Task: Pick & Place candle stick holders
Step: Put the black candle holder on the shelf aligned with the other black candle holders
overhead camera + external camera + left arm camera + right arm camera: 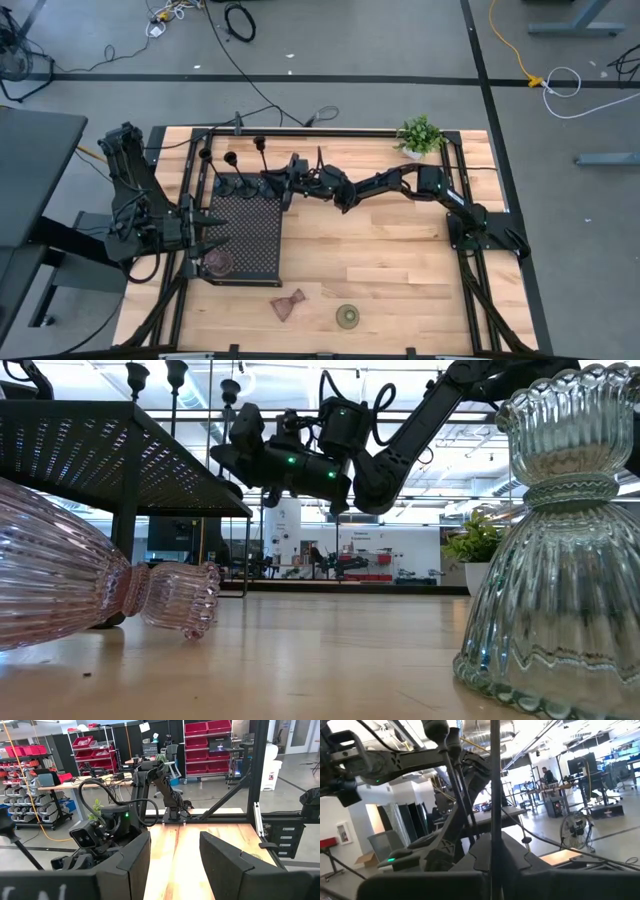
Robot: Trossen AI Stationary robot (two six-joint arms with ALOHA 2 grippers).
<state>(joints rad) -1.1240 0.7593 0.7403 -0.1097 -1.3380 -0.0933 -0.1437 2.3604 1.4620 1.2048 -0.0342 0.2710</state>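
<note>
Three tall black stem holders stand at the far end of the black perforated tray [255, 240]; their tops show in the high view [229, 158]. My right gripper [284, 183] reaches in from the right and is shut on the rightmost stem [495, 795]. My left gripper [207, 238] is open and empty over the tray's left edge. A brown squat holder [217, 263] stands on the tray's near left corner. The pink holder [288, 305] lies on its side on the table. The olive-green holder [348, 317] stands upright beside it. My right gripper pinches the thin stem [495, 832] of the rightmost tall holder between its two fingers, partway up. The fingers come level from the table's right side and lie across the stem. The stem is upright. I cannot tell whether its base rests on the tray.
A small green potted plant [420, 135] stands at the far right. The tray stands raised on legs above the table [120, 450]. Bare wood lies between the tray and the right arm's base [485, 230]. A black frame runs round the table edges.
</note>
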